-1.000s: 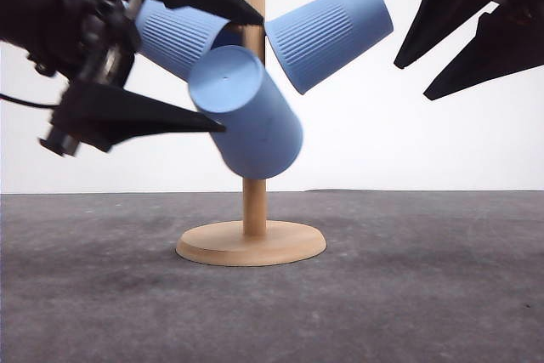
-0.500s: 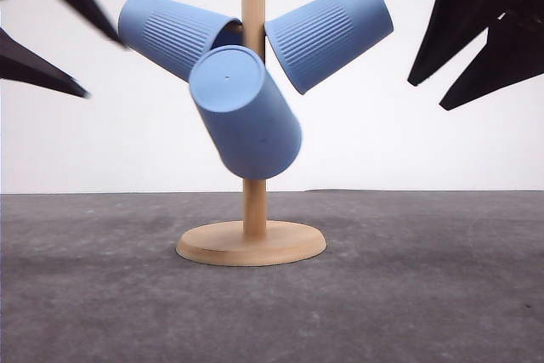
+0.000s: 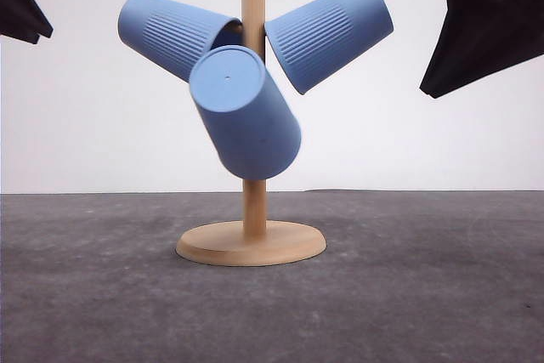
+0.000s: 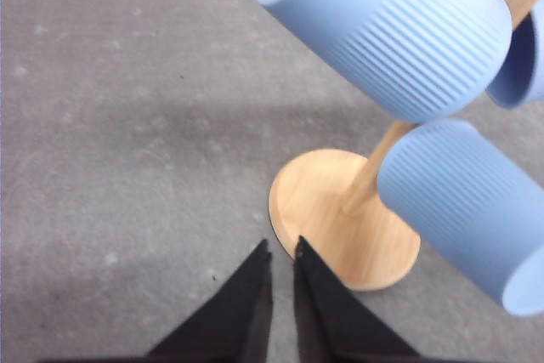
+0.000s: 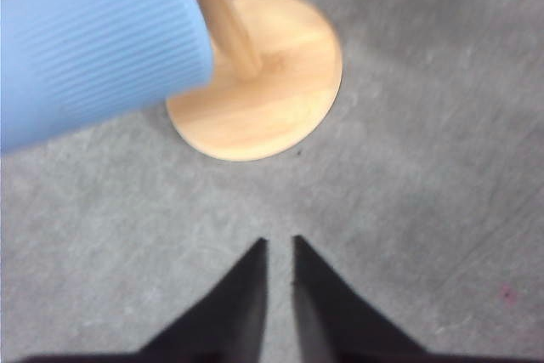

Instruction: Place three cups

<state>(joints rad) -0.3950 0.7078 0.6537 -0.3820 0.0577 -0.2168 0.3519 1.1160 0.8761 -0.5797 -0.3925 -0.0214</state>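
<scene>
1. Table [image 3: 442, 295]: 1 grey mat surface. It lies below both grippers and carries the stand.
2. Cup stand [image 3: 252, 242]: 1 wooden post on a round base. It rises between the 2 arms, roughly as near to one as to the other.
3. Cups: 3 light-blue ribbed cups, all hung on the stand and none held. The upper-left cup [image 3: 174, 34] slants out toward the left arm. The upper-right cup [image 3: 330, 33] slants out toward the right arm. The front cup [image 3: 246, 113] points its flat base at the camera. Each long axis runs outward and upward from the post.
4. Left gripper [image 4: 280, 254]: fingers nearly together with nothing between them; cups lie ahead of it and above.
5. Right gripper [image 5: 278, 246]: fingers likewise drawn close and empty; the stand base sits ahead.
6. Judgement: placing looks complete; any coming move is only clearance away from the cups.
</scene>
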